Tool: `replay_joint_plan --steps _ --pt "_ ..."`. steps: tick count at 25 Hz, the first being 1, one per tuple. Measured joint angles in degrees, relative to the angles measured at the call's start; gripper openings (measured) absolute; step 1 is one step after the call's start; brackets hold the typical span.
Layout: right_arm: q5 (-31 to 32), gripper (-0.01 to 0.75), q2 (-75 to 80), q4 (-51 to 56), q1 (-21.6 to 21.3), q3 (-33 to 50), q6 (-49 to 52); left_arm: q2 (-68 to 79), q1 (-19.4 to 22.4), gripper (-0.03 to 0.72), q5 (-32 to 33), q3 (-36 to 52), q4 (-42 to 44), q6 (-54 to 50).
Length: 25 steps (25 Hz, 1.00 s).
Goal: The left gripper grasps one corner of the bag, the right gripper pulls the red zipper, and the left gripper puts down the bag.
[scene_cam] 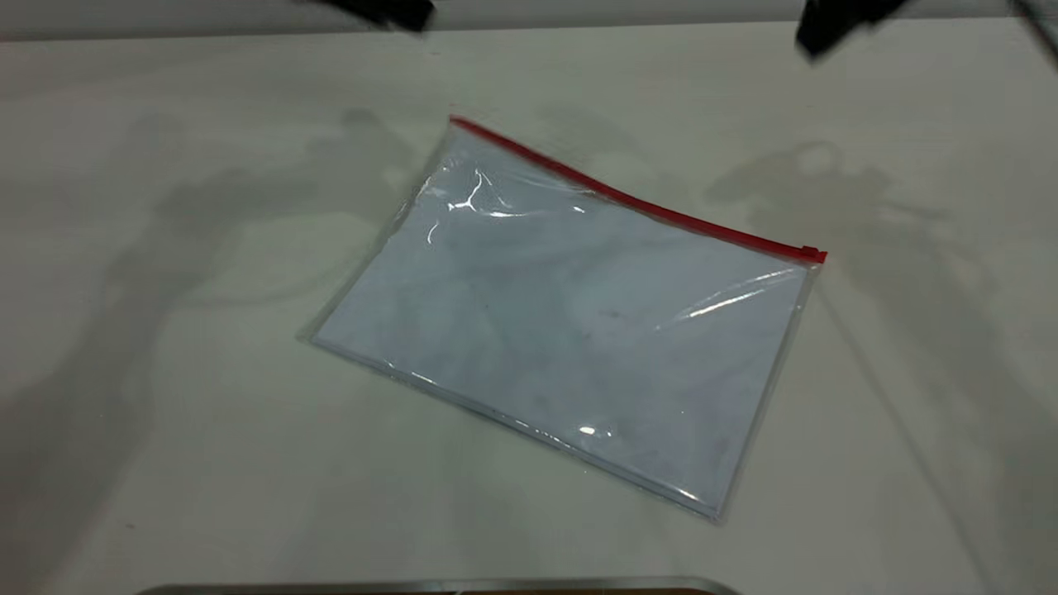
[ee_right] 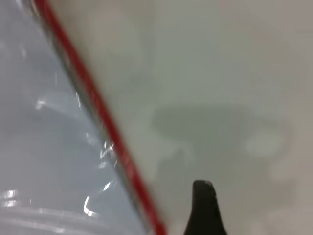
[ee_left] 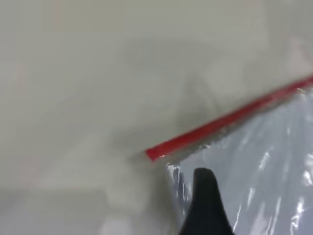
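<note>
The bag (scene_cam: 562,330), a clear pouch with pale blue-white sheets inside, lies flat in the middle of the table. The red zipper (scene_cam: 628,198) runs along its far edge, with the slider tab (scene_cam: 814,254) at the right end. My left gripper (scene_cam: 388,12) hangs at the top edge of the exterior view, above and behind the bag's corner (ee_left: 168,164). One of its fingers (ee_left: 205,205) shows over the plastic, with nothing beside it. My right gripper (scene_cam: 835,25) hangs at the top right, off the bag. Its one visible finger (ee_right: 204,210) stands over bare table beside the zipper (ee_right: 98,112).
The white table (scene_cam: 165,413) stretches bare on all sides of the bag, crossed by the arms' shadows. A metallic rim (scene_cam: 430,587) runs along the bottom edge of the exterior view.
</note>
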Motion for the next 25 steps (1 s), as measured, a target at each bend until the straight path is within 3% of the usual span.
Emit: replay_joint_plan --steps 5,11,19,23,25 --pt "2.34 0.583 -14.58 0.00 0.00 0.00 0.04 -12.66 0.00 0.592 0.13 0.00 14.11 -17.98" --pt "9.99 0.583 -33.09 0.00 0.00 0.00 2.70 -29.13 0.00 0.588 7.34 0.00 29.13 -35.84" --pt "23.12 0.582 -50.65 0.00 0.00 0.00 11.18 -45.34 0.00 0.588 21.06 0.00 41.85 -46.77" --pt "25.03 0.582 -58.51 0.00 0.00 2.91 13.54 -50.19 0.00 0.588 27.86 0.00 46.92 -52.67" --pt "25.16 0.582 -62.69 0.00 0.00 6.23 13.89 -51.91 0.00 0.588 28.10 0.06 49.15 -56.26"
